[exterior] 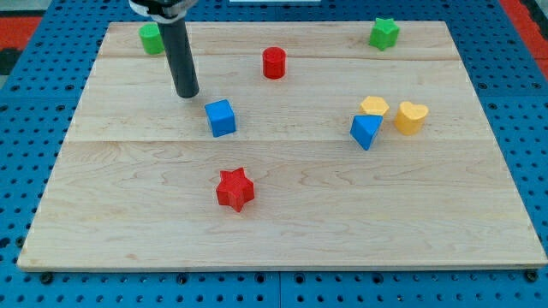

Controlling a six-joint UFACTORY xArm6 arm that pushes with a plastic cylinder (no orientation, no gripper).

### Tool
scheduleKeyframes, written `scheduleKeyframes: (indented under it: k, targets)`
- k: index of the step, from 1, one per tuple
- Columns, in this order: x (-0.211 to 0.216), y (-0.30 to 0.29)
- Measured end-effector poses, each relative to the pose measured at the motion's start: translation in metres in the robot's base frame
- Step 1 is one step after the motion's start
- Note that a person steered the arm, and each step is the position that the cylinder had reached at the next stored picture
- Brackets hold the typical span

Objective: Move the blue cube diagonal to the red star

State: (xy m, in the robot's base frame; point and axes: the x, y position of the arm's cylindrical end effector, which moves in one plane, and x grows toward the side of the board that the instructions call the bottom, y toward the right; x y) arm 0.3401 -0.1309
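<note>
Wooden bench point(282, 214) on blue pegboard; no containers present. Item: blue cube point(221, 118), mid-board, directly above the red star point(235, 189) and apart from it, so not yet diagonal. Item: my tip point(187, 91), just up-left of the cube, a small gap between, placed (I judge) to push it down-right. No pincer fitted, so nothing is grasped. Others: red cylinder point(273, 63), green blocks at top left point(151, 38) and top right point(384, 33), blue wedge-like block point(366, 131) touching the left of two yellow pieces point(374, 107) point(411, 117).
</note>
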Motion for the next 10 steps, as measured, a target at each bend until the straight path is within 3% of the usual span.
scheduleKeyframes:
  k: [2, 4, 5, 7, 8, 9, 10]
  targets:
    - [-0.043, -0.014]
    - [-0.036, -0.072]
    - [-0.024, 0.01]
    - [0.043, 0.018]
    - [0.061, 0.102]
    - [0.062, 0.149]
    - [0.062, 0.068]
